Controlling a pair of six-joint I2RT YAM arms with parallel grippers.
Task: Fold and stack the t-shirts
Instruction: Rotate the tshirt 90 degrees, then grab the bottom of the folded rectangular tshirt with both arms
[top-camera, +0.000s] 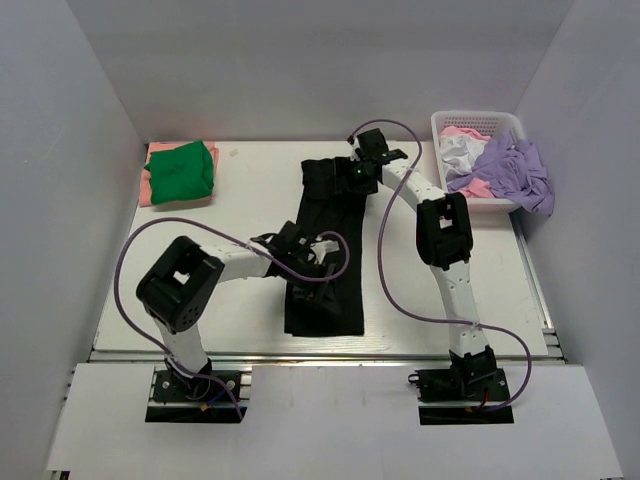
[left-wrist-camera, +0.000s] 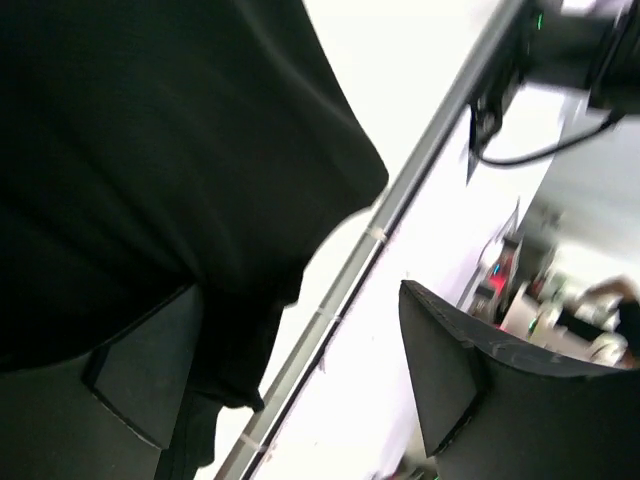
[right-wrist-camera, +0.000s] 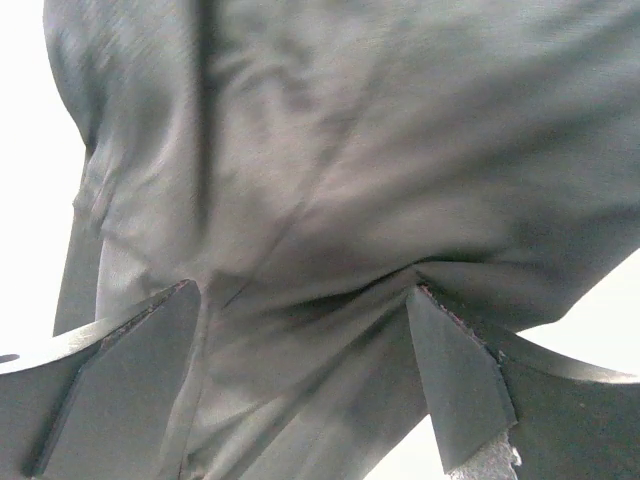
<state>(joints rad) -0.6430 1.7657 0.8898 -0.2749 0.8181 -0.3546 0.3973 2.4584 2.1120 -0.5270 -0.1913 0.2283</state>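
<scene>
At the far left a green t-shirt lies folded on a salmon-pink t-shirt. The black t-shirt lies mid-table as a long strip from far to near, so I judge its crosswise fold is in hand. The left gripper, at the near end, is spread, with cloth against one finger only. The right gripper, at the far end, is also spread, with bunched cloth between its fingers. Next, each must pinch firmly and carry one end over the other.

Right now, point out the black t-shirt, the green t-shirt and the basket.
black t-shirt (top-camera: 322, 205), top external, flat middle stretch.
green t-shirt (top-camera: 182, 170), top external, folded top.
basket (top-camera: 478, 117), top external, far rim.
</scene>
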